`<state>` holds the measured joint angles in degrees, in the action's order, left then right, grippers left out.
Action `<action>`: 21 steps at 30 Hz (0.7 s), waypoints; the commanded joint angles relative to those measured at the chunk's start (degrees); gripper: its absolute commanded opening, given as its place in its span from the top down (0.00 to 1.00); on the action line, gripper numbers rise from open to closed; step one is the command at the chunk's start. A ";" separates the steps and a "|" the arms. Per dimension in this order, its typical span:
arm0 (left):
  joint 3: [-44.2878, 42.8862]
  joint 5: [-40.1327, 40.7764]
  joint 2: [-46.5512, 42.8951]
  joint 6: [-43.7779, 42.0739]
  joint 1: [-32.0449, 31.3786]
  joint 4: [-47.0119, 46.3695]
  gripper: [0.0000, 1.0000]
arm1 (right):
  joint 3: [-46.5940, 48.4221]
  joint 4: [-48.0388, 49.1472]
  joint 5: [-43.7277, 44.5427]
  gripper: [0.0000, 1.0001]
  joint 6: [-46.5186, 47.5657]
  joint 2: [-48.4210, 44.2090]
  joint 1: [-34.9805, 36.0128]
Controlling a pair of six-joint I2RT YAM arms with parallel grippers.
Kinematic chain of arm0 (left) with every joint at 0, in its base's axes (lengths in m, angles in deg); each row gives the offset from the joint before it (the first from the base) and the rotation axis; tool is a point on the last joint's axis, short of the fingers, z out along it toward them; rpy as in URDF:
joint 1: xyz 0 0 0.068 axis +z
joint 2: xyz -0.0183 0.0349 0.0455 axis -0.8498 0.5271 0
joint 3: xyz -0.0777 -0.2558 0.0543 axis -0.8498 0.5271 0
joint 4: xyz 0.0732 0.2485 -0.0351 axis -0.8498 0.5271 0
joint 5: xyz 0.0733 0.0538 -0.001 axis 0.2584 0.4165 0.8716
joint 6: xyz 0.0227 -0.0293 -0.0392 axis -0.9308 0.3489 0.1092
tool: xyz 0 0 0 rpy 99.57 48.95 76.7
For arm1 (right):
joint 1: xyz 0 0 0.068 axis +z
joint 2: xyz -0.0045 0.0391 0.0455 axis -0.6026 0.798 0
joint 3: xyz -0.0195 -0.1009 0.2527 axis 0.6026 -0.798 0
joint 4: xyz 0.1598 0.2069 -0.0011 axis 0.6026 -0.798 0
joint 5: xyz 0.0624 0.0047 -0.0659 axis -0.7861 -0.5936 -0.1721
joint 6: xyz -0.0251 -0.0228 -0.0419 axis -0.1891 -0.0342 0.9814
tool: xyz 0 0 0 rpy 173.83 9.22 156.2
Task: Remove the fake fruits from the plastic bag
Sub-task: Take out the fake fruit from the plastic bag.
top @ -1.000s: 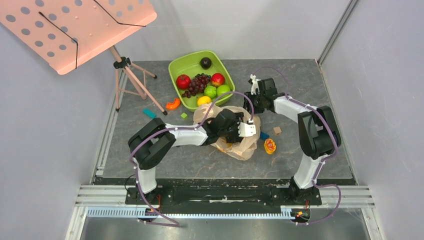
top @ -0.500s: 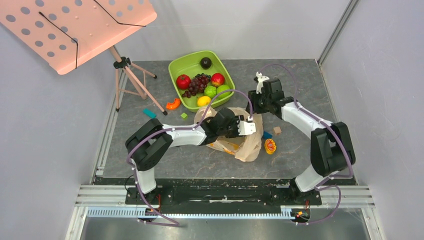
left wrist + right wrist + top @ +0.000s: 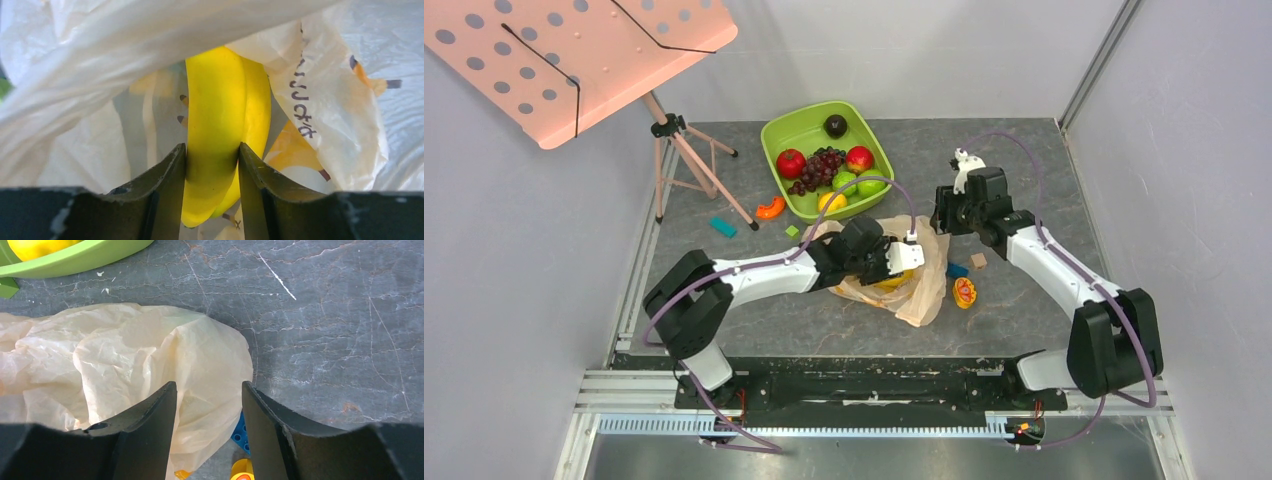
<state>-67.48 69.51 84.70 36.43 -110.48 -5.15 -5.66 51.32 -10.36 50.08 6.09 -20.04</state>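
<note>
Banana: yellow and curved, lying in the mouth of the plastic bag, with film draped over its far end.
Left gripper: clenched on the banana, one finger pressed to each side.
Bag position: crumpled on the grey table, just near of the green tub.
Right gripper: released, fingers spread with nothing between them, above the bag's right edge; cannot tell if it touches the film.
Nearby: blue block at the bag's edge.
</note>
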 commanded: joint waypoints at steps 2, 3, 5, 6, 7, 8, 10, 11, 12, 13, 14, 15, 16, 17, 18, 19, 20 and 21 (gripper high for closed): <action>-0.89 -3.42 -6.67 5.42 0.09 5.49 0.64 | -1.17 0.46 1.65 0.46 0.17 -3.76 -0.36; -1.20 -3.64 -7.49 5.70 0.00 6.59 0.63 | -1.30 0.52 1.40 0.46 0.09 -4.20 -0.32; -2.40 -3.43 -8.48 6.33 -0.23 9.69 0.63 | -1.65 0.51 0.80 0.46 0.05 -4.98 -0.33; -3.28 -3.14 -8.72 6.76 -0.47 11.75 0.63 | -1.81 0.54 0.74 0.46 0.00 -5.55 -0.32; -4.19 -2.88 -8.97 6.98 -0.69 13.34 0.63 | -1.98 0.54 0.75 0.46 0.00 -6.06 -0.32; -5.11 -2.47 -9.15 7.21 -0.88 15.22 0.63 | -2.09 0.53 0.74 0.45 0.08 -6.62 -0.32; -6.70 -1.98 -9.55 7.58 -1.35 18.28 0.63 | -2.23 0.38 0.96 0.45 0.17 -7.43 -0.32; -7.37 -1.51 -9.86 7.84 -1.57 19.74 0.63 | -2.28 0.15 1.07 0.44 0.26 -7.79 -0.32; -8.04 -1.25 -10.16 8.09 -1.74 21.11 0.63 | -2.28 -0.02 1.31 0.44 0.27 -8.09 -0.32; -8.50 -0.88 -10.56 8.25 -1.80 21.89 0.63 | -2.32 -0.12 1.31 0.44 0.31 -8.31 -0.35; -8.74 -0.74 -11.07 8.27 -1.85 22.75 0.63 | -2.36 -0.26 1.27 0.44 0.38 -8.56 -0.32; -8.91 -0.74 -11.89 8.37 -1.89 23.32 0.63 | -2.36 -0.29 1.15 0.44 0.34 -8.84 -0.32; -9.08 -0.78 -12.70 8.35 -1.90 23.92 0.63 | -2.36 -0.41 1.05 0.44 0.38 -9.06 -0.32; -9.25 -0.94 -13.45 8.35 -1.93 24.62 0.63 | -2.37 -0.50 0.99 0.44 0.37 -9.23 -0.32; -9.40 -1.33 -14.30 8.41 -1.98 25.22 0.63 | -2.45 -0.50 0.95 0.44 0.35 -9.43 -0.32; -9.47 -1.71 -15.33 8.39 -1.97 25.98 0.63 | -2.45 -0.49 0.97 0.44 0.30 -9.63 -0.32; -9.67 -1.93 -16.08 8.41 -1.95 26.52 0.63 | -2.45 -0.48 0.92 0.43 0.32 -9.81 -0.32; -9.63 -2.52 -17.14 8.28 -1.97 26.85 0.62 | -2.50 -0.50 1.01 0.43 0.28 -9.95 -0.32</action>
<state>-74.17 68.13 72.46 41.92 -112.16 18.34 -7.71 50.55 -9.79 50.10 -2.00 -20.09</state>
